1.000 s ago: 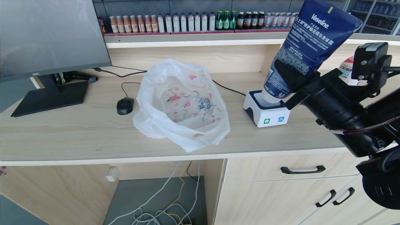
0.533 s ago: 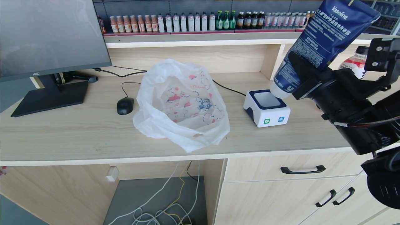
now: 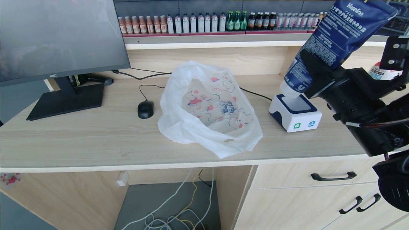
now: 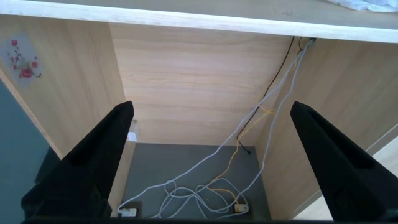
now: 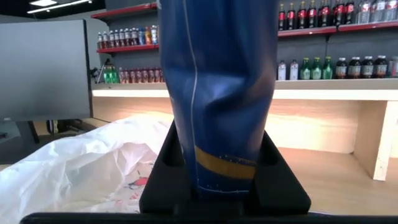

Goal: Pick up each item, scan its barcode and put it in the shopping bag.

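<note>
The right gripper (image 3: 314, 77), clamped on the tube (image 3: 338, 35), has its cap at the scanner (image 3: 295, 121); the scan is probably done, so the bag (image 3: 207, 108) comes next.

The tube (image 3: 338, 35) gets cut off by the top edge and its lower part is covered by the right gripper (image 3: 314, 75), a bottle (image 3: 379, 72) is mostly hidden behind the arm (image 3: 361, 105), and what's inside the bag (image 3: 207, 105) can't really be made out.

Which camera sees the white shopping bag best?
The head view: the whole bag lies open on the counter. The right wrist view catches just one crumpled side; the left wrist view, barely a white sliver.
</note>
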{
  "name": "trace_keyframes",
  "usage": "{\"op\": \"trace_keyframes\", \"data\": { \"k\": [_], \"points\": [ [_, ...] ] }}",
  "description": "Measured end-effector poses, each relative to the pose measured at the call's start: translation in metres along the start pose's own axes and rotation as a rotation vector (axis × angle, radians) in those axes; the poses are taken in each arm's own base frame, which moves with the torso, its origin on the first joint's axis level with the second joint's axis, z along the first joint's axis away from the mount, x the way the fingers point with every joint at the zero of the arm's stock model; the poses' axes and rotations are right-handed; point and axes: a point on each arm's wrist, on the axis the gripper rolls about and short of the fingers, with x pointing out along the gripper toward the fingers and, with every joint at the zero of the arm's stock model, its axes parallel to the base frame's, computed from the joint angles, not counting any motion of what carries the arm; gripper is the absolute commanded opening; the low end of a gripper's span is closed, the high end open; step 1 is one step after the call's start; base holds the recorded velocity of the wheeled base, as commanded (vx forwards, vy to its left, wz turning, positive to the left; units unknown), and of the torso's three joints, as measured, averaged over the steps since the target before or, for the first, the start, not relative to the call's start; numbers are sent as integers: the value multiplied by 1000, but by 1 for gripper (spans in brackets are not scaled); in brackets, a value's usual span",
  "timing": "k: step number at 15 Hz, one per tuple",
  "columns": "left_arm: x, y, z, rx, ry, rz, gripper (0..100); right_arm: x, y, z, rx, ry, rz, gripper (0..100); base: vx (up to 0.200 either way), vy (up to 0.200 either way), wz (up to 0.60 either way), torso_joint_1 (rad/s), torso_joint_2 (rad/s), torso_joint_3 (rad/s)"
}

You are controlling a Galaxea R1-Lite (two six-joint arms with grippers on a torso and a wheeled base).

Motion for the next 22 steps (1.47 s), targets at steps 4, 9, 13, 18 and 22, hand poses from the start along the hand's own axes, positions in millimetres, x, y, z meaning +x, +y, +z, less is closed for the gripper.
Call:
{"op": "trace_keyframes", "data": {
  "k": [4,9,13,18,22],
  "points": [
    [0,0,0,0,0,0,100,1,0,-2,0,2,2,0,0,200,0,4,2,0],
    [0,0,0,3,0,-1,100,1,0,-4,-1,10,4,0,0,80,0,3,2,2],
    [0,0,0,4,0,0,100,9,0,2,-10,-30,4,0,0,0,0,0,0,0],
    [0,0,0,5,0,0,100,18,6,-5,7,-35,64,0,0,0,0,0,0,0],
    [0,0,0,4,0,0,100,24,14,-29,-9,15,133,0,0,0,0,0,0,0]
  ]
}}
